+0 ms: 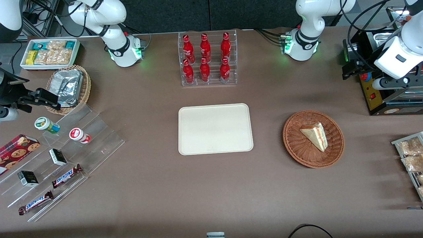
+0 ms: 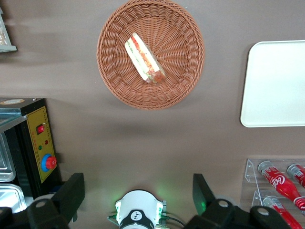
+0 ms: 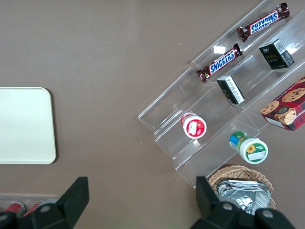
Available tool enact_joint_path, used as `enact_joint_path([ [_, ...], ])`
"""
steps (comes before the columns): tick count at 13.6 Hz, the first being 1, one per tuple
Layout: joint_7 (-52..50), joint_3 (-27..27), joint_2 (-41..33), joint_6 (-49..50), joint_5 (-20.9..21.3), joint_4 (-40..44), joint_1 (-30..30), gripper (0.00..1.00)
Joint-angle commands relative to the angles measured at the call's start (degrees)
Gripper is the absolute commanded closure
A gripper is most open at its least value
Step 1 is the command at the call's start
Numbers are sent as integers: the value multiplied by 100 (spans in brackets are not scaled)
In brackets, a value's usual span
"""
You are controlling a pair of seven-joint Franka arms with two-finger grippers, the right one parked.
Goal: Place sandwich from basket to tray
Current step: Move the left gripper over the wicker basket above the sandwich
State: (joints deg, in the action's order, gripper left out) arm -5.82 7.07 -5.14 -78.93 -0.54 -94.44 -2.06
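Note:
The sandwich [image 1: 315,135] [image 2: 144,59], a pale triangular wedge with a red and cream stripe, lies in the round reddish-brown wicker basket [image 1: 297,148] [image 2: 176,81]. The cream tray [image 1: 214,129] [image 2: 276,86] [image 3: 24,124] rests flat at the table's middle with nothing on it, beside the basket. My gripper [image 1: 351,70] [image 2: 138,191] hangs high above the table, toward the working arm's end and farther from the front camera than the basket. It is open, its black fingers [image 2: 71,195] wide apart with nothing between them.
A clear rack of red bottles [image 1: 207,59] [image 2: 279,183] stands farther from the front camera than the tray. A black machine with a red button [image 1: 380,96] [image 2: 40,148] sits under the gripper. A rack of snack packets [image 1: 411,155] lies at the working arm's table edge.

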Motion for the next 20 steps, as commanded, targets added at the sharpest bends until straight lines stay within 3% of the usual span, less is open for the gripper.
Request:
enact_joint_path([
  [1,134,23,-57,-25,106,13,-40,0],
  [5,37,23,-13,-226,115,-407,-40,0],
  [14,-33,23,13,-2194,133,-2182,-58,0],
  [20,-1148,23,144,-3750,133,-3115,-58,0],
])
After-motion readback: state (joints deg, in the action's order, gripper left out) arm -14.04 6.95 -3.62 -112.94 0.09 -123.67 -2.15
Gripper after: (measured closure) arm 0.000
